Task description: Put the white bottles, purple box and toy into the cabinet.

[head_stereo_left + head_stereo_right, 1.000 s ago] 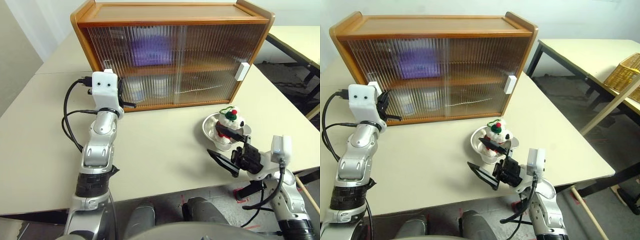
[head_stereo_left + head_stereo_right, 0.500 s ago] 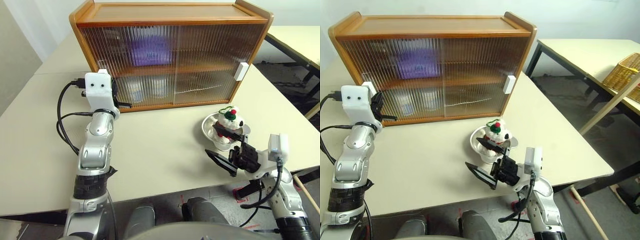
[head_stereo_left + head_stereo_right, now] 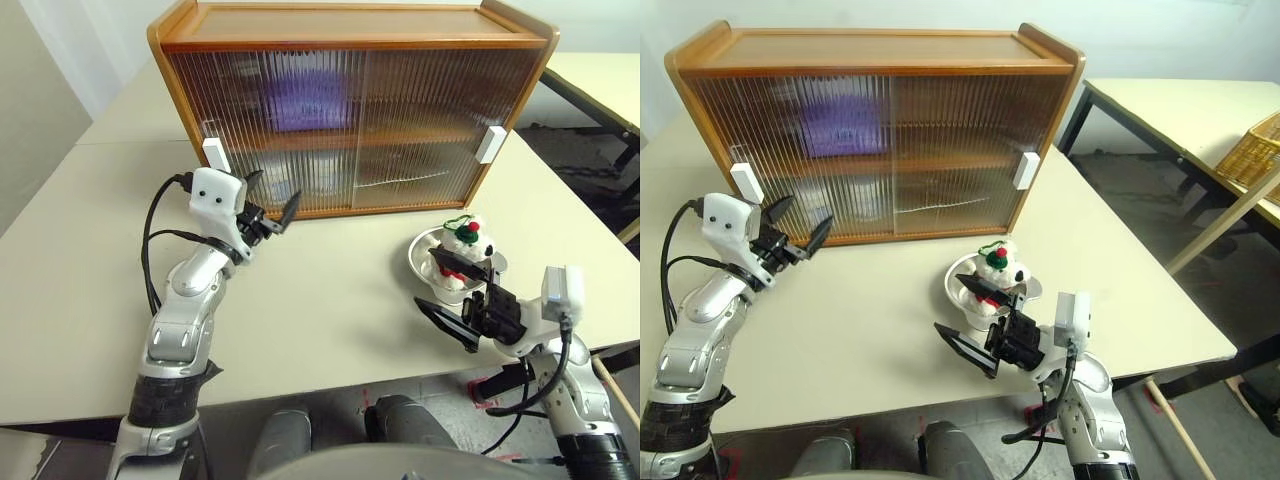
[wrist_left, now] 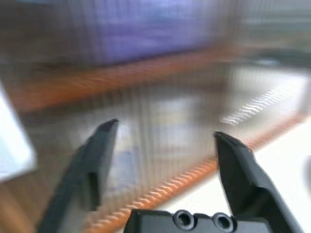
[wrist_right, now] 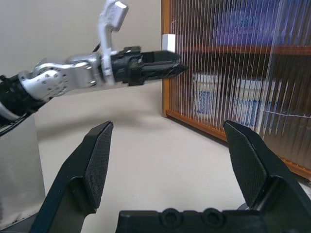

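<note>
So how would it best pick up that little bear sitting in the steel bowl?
Probably by the toy's soft middle, coming from above: it sits upright and sticks out over the bowl's rim, which blocks a low sideways approach. The right gripper is nearest, jaws open.

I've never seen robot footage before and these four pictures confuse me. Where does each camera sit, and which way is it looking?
Left eye and right eye views: on the head, looking forward and down over both arms at the table, the cabinet and the toy in a bowl.
Left wrist view: on the left arm, looking along the open left gripper at the cabinet front.
Right wrist view: on the right arm, looking along the open right gripper across the table.
Shared: the right wrist view also catches the left gripper by the cabinet's corner, as the head views do.
</note>
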